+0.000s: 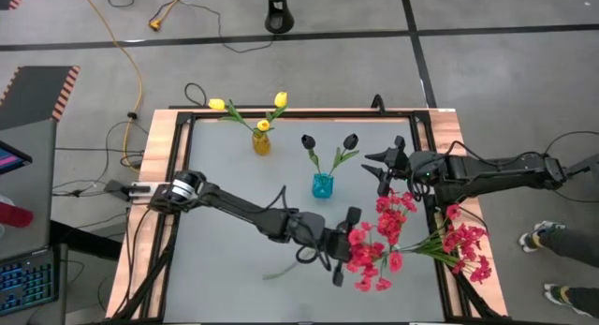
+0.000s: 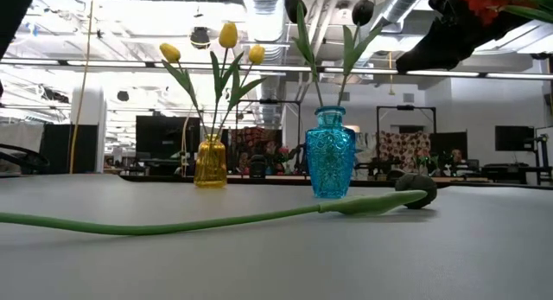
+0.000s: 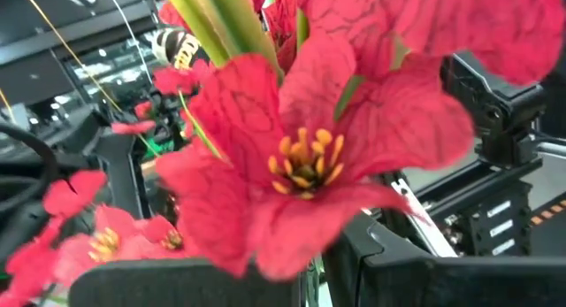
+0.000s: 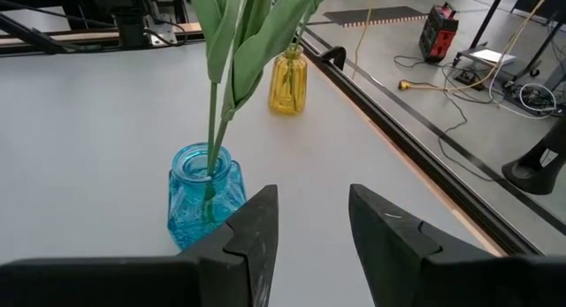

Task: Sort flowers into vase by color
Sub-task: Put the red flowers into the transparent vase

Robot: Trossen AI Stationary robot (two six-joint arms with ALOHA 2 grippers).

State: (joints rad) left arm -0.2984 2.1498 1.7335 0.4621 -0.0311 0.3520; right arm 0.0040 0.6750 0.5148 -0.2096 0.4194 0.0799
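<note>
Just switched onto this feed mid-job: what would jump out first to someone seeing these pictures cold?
The mass of red blossoms near the table's right edge, with the left gripper shut on one spray there. Then the two filled vases mid-table: a yellow vase with yellow tulips and a blue vase with black tulips, the right gripper open beside it. One black tulip lies flat on the table.

Glossy cut-glass blue vase (image 2: pixel 330 164); matt grey tabletop (image 2: pixel 259 257); cloth-like red blossoms (image 3: pixel 301 157).

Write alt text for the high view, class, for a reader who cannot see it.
The left hand holds a spray of red blossoms above the grey table. Behind stand a yellow vase of yellow tulips and a blue vase of black tulips; the right hand waits open nearby.
</note>
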